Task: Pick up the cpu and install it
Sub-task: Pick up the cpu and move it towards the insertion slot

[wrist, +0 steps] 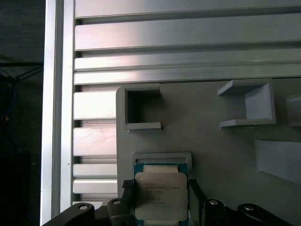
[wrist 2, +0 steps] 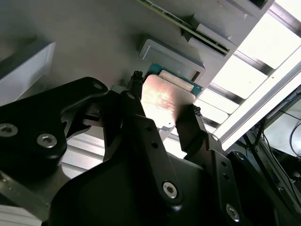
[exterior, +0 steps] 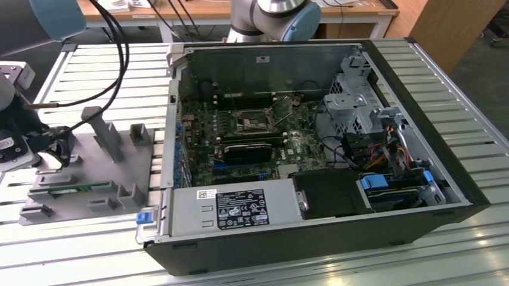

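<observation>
Gripper (wrist: pixel 159 185) is closed on the cpu (wrist: pixel 161 197), at the grey fixture (exterior: pixel 95 173), at 9 o'clock of the computer case (exterior: pixel 318 244) in the exterior view. Light, stiff, fragile underneath, I judge: pinch 2 opposite rims

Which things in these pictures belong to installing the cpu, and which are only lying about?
For the job: cpu on the grey tray; gripper at it; square socket on the motherboard.
Just lying about: power supply box; black block; coloured cables; empty bracket on the tray.
</observation>
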{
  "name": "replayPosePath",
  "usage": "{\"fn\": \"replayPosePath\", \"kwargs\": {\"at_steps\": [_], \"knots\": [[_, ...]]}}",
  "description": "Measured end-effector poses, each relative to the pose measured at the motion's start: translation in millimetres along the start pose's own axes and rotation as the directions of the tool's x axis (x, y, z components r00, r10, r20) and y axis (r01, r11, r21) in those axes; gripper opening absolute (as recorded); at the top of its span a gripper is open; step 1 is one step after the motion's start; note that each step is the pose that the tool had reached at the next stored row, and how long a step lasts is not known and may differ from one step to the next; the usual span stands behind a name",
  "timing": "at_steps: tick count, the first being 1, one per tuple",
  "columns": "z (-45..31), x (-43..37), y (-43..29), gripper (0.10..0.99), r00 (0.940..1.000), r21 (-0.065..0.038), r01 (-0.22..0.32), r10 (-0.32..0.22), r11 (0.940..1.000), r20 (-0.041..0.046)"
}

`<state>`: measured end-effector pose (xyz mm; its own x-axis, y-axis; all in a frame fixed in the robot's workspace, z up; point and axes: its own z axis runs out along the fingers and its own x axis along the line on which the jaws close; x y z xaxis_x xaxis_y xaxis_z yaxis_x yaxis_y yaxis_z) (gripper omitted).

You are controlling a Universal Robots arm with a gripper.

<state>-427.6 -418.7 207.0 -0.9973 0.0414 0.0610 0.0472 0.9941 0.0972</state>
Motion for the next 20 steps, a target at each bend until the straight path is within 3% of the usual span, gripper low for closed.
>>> {"fn": "replayPosePath", "kwargs": {"at_steps": [20], "knots": [[-8.5,0.5,0.8,0.541,1.0,0.0,0.0,0.0,1.0,0.0]]}}
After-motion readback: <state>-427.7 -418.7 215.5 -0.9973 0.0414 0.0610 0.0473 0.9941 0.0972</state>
